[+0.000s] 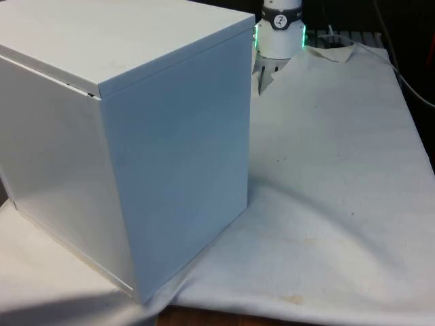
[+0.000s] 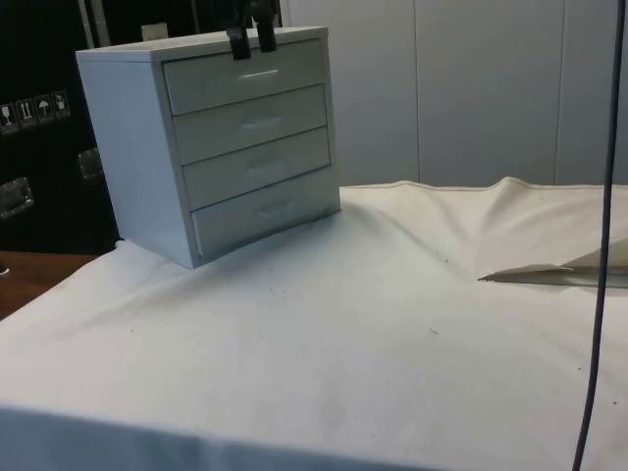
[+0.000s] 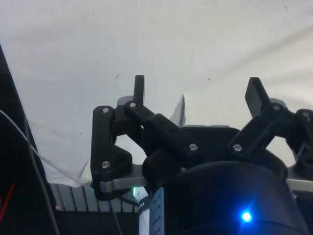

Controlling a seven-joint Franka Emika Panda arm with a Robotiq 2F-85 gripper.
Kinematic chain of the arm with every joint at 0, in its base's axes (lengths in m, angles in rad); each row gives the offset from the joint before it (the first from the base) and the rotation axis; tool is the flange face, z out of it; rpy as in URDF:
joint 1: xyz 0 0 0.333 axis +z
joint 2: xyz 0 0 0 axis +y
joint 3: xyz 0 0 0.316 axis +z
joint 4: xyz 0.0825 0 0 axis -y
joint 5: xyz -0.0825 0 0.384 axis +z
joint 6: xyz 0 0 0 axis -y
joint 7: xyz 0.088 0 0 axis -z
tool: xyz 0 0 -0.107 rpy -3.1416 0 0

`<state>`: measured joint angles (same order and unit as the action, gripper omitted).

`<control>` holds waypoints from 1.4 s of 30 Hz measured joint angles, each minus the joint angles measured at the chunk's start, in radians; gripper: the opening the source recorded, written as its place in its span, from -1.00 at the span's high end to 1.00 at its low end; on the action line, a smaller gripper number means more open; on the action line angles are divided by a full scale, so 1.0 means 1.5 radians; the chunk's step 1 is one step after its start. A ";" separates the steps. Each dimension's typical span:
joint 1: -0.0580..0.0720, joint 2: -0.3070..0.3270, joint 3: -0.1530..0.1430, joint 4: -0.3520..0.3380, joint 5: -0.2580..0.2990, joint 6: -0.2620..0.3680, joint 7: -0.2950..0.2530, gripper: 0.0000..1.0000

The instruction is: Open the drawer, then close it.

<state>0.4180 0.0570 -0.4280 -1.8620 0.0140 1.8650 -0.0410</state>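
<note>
You've got the chest (image 2: pixel 211 147) sitting on the desk (image 2: pixel 373 334), on the white cloth, toward the front view's left. In the front view it turns its blank back and side to you, so the drawer fronts face away from that camera, toward the robot's end. The side view shows the fronts: four drawers stacked top to bottom, each long axis running horizontal across the chest's face, each with a small horizontal handle at centre. All four look flush with the face, none pulled out. The top drawer (image 2: pixel 245 77) sits right under the chest's top panel.

The hand (image 2: pixel 251 39) hangs at the chest's top front edge in the side view, fingertips pointing down, just above the top drawer and near its handle (image 2: pixel 260 74). I can't tell whether the tips touch the chest.

In the wrist view the fingers (image 3: pixel 139 88) are spread wide apart with only cloth between them, nothing held.

In the front view you'll see part of the arm (image 1: pixel 280 30) past the chest's far top corner. The cloth is rumpled and folded up near the desk's far edge there.
</note>
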 measured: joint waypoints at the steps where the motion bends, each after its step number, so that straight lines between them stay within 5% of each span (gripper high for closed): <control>1: 0.000 0.000 0.000 0.000 0.000 0.001 0.000 -1.00; 9: 0.001 -0.003 0.001 -0.005 -0.001 0.005 0.000 -1.00; 24: 0.001 -0.075 0.009 -0.073 -0.026 0.045 0.005 -1.00; 42: -0.003 -0.111 -0.021 -0.109 -0.038 0.083 -0.085 -1.00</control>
<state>0.4140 -0.1100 -0.4600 -2.0260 -0.0430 1.9890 -0.1680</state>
